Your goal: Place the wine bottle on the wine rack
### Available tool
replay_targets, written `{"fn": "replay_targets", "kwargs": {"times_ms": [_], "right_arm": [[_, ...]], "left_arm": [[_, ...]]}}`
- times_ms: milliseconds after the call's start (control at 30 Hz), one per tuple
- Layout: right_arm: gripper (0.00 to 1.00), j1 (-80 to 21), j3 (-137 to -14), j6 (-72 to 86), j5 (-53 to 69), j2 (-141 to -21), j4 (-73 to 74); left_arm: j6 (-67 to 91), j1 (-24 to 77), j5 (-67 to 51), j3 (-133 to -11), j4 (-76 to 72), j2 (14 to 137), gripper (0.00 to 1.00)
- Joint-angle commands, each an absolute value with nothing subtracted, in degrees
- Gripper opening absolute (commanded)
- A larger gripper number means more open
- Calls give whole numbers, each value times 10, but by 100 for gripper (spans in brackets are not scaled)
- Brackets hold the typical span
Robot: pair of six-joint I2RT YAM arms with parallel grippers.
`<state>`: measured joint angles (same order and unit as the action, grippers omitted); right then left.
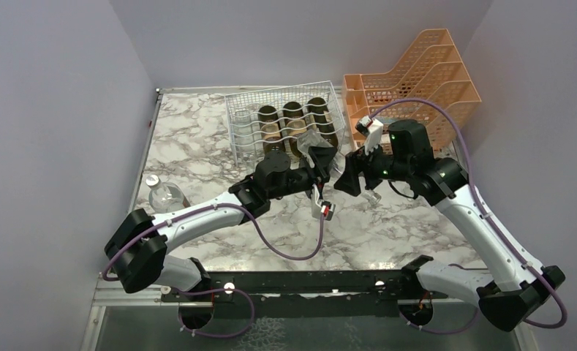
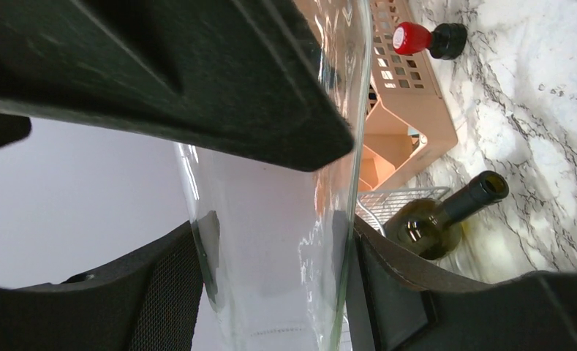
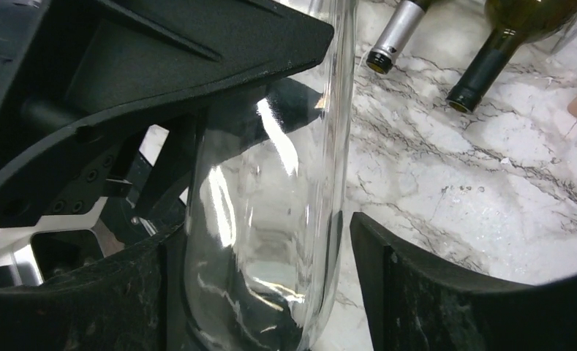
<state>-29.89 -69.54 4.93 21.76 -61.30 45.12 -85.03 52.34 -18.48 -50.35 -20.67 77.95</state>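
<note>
A clear glass wine bottle hangs above the marble table between both grippers, just in front of the white wire wine rack. My left gripper is shut on it; in the left wrist view both pads press the glass. My right gripper is open around the same bottle: one finger touches it and a small gap shows at the other finger. Three dark bottles lie in the rack's cradles.
An orange perforated tiered tray stands right of the rack. A second clear bottle stands upright at the table's left edge. Dark bottle necks stick out over the table from the rack. Grey walls enclose three sides.
</note>
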Motion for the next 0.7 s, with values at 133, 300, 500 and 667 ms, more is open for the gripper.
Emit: {"fn": "replay_targets", "kwargs": {"times_ms": [133, 300, 500, 667], "right_arm": [[55, -299, -666, 55, 224, -629, 411], [24, -298, -667, 56, 204, -625, 402], [1, -299, -668, 67, 170, -602, 377], [1, -299, -664, 86, 127, -576, 335]], "left_arm": [[-875, 528, -170, -543, -192, 780, 0], [-872, 528, -162, -539, -193, 775, 6], [-846, 529, -145, -521, -218, 768, 96], [-821, 529, -145, -502, -219, 749, 99]]}}
